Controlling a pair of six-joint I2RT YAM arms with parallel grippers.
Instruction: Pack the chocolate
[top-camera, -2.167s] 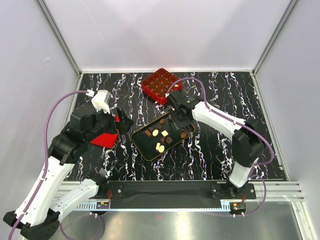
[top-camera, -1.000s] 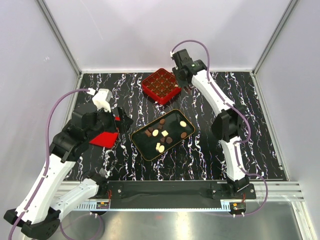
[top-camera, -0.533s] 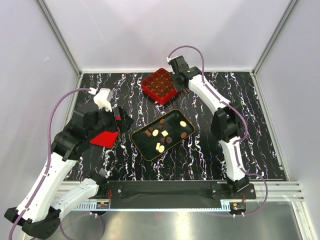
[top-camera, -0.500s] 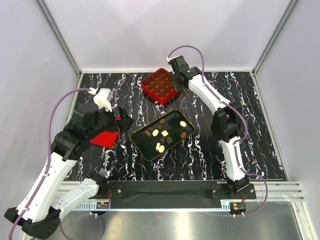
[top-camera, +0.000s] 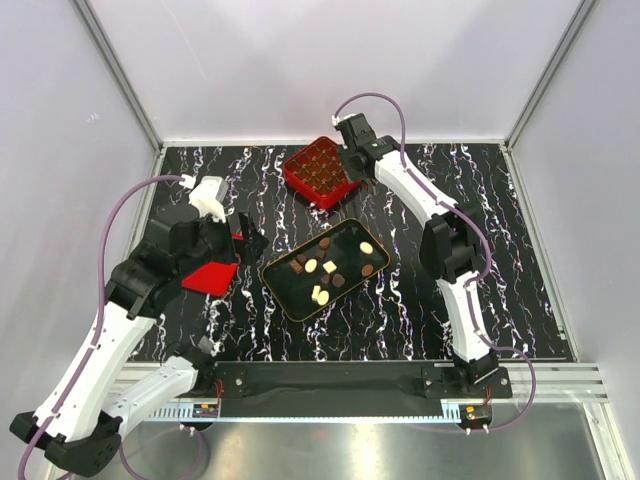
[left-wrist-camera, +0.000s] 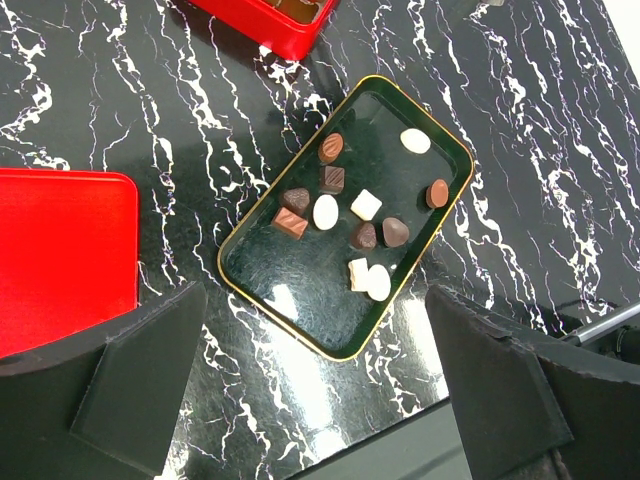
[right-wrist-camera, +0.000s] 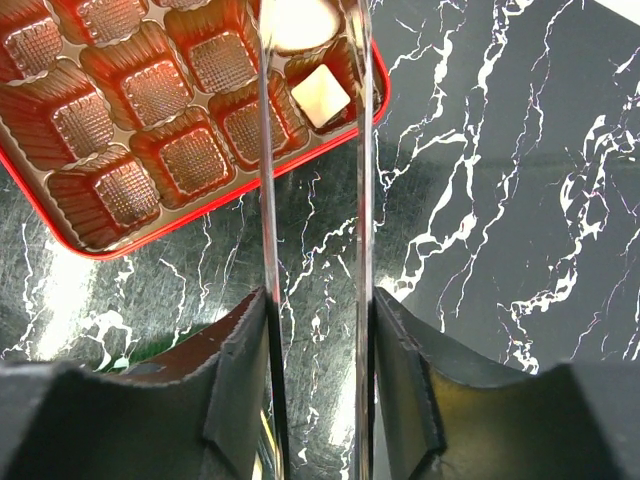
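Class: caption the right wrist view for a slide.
End effector over red box, round white chocolate between its fingers, square one alongside.

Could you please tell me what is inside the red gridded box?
A square cream-white chocolate sits in one cell of the red box; a round cream piece lies between the right tool's fingers beside it. Other visible cells are empty; the rest lies out of frame.

We take the tray (top-camera: 293, 291) as our landmark on the tabletop (top-camera: 400, 312). In the tray lie the loose chocolate pieces (left-wrist-camera: 326, 212). Behind the tray, apart from it, stands the gridded box (top-camera: 300, 188), with two more chocolate pieces (right-wrist-camera: 320, 97) in neighbouring cells at one corner. Left of the tray, also apart, the lid (left-wrist-camera: 60, 250) lies flat.
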